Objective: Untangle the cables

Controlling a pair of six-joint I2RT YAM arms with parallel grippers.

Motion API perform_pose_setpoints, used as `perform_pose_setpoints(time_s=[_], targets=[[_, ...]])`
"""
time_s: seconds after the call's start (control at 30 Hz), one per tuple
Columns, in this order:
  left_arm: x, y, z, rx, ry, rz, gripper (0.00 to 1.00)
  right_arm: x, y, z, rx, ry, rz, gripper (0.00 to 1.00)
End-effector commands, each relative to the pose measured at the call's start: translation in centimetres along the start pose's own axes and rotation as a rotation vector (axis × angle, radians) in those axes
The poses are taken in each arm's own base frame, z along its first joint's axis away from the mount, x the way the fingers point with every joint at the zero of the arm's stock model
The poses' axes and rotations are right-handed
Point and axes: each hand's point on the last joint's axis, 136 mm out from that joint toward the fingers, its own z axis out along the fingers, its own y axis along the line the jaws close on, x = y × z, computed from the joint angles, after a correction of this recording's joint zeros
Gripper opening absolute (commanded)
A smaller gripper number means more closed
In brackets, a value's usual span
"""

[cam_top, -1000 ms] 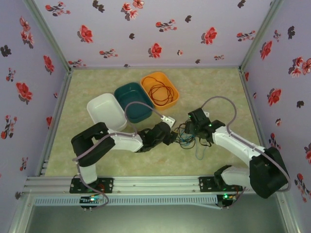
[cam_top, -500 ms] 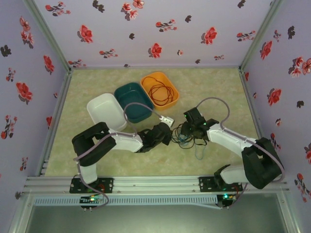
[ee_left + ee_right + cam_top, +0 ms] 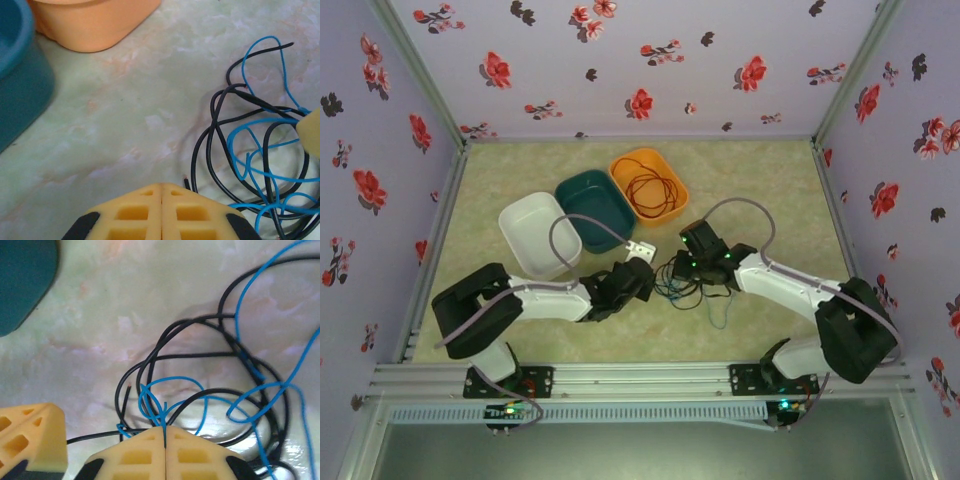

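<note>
Change since earlier: in the top view both arms had been carried leftward, and the tangle had been dragged along with them. Both pairs of jaws had been brought together.
Top view, done: the red-orange cable [image 3: 650, 188] was seen coiled alone in the orange tray [image 3: 648, 152].
Top view, left: the teal tray [image 3: 595, 210] and white tray [image 3: 535, 235] were seen without cables. The tangle of black and blue cables [image 3: 688, 290] was lying on the table [image 3: 770, 180], between the left gripper [image 3: 645, 278] and the right gripper [image 3: 682, 266]. Two cables were judged yet to be parted.
Left wrist view: the left gripper [image 3: 161, 187] was pressed together, with a black cable end [image 3: 186, 182] just beside its seam. Whether a strand was pinched could not be told.
Right wrist view: the right gripper [image 3: 165, 432] was pinched on the blue cable [image 3: 170, 382], which was crossed repeatedly by black cable [image 3: 190, 322] loops.
Writing: no brand, label or lettering could be read in any view.
</note>
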Motion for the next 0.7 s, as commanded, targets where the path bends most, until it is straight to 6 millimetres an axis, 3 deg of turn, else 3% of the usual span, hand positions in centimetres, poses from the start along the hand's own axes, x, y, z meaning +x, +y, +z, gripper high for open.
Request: perform_pose_setpoints(time_s=[0.0,0.27,0.47,0.67], targets=[[0.4,1.7,-0.9,-0.055,0.003,0.011,0.05,-1.4,-0.2,-1.8,0.047,-0.064,-0.028,0.00],[1.3,2.3,-1.3,-0.059,0.018,0.017,0.06,-3.4,-0.5,-2.6,0.089,-0.157,-0.043,0.00],[0.6,1.7,-0.7,-0.036,-0.037,0.010,0.07,-4.0,0.1,-2.0,0.106,-0.144,-0.064,0.00],[0.1,1.4,-0.5,-0.031,-0.051,0.027,0.04,-5.0,-1.3,-2.9,0.188,-0.204,-0.047,0.00]])
